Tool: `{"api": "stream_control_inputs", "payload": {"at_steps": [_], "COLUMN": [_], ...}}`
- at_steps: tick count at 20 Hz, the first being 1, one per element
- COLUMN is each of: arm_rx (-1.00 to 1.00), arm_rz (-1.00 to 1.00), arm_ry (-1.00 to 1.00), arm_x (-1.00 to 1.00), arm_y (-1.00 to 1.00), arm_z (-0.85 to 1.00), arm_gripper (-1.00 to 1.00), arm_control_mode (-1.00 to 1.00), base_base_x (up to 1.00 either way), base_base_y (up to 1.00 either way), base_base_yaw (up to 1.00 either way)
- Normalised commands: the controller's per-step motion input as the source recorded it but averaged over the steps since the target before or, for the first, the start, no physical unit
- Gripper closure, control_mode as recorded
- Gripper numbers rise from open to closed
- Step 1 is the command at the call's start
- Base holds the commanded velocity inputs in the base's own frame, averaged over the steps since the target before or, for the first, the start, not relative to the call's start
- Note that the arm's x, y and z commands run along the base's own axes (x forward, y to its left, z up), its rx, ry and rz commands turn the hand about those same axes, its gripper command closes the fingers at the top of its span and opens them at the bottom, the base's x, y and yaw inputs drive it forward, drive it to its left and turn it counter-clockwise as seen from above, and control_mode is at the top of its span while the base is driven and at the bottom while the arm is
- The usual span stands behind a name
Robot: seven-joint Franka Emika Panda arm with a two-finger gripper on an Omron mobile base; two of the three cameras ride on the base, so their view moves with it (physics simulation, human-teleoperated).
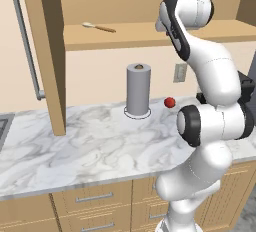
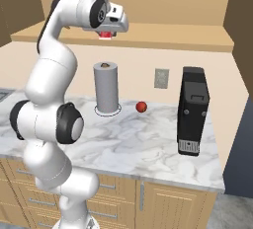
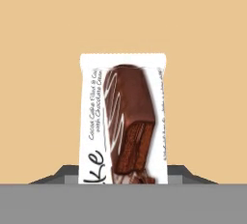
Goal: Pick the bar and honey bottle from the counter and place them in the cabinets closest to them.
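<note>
Hand view shows the jaws closed on the lower end of the bar [image 3: 123, 121], which stands up toward 12 o'clock before the tan cabinets [image 3: 43, 35]. The gripper [image 2: 105, 35] hangs just above the shelf floor. The packet seems light, thin and slippery; holding its flat faces looks safest.
</note>
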Motion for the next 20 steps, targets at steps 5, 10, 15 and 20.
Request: {"api": "stream_control_inputs", "payload": {"at_steps": [5,10,15,20], "arm_rx": [0.00,0.00,0.00,0.00], "arm_rz": [0.00,0.00,0.00,0.00], "arm_ry": [-0.01,0.00,0.00,0.05], "arm_x": [0.14,0.14,0.34,0.63], "arm_y": [0.00,0.00,0.00,0.00], "arm_z": [0.00,-0.06,-0.15,0.00], "arm_gripper": [1.00,1.00,1.00,1.00], "arm_control_mode": [-1.00,-1.00,-1.00,-1.00], "base_base_x": [0.00,0.00,0.00,0.00], "base_base_y": [0.00,0.00,0.00,0.00], "base_base_yaw": [0.00,0.00,0.00,0.00]}}
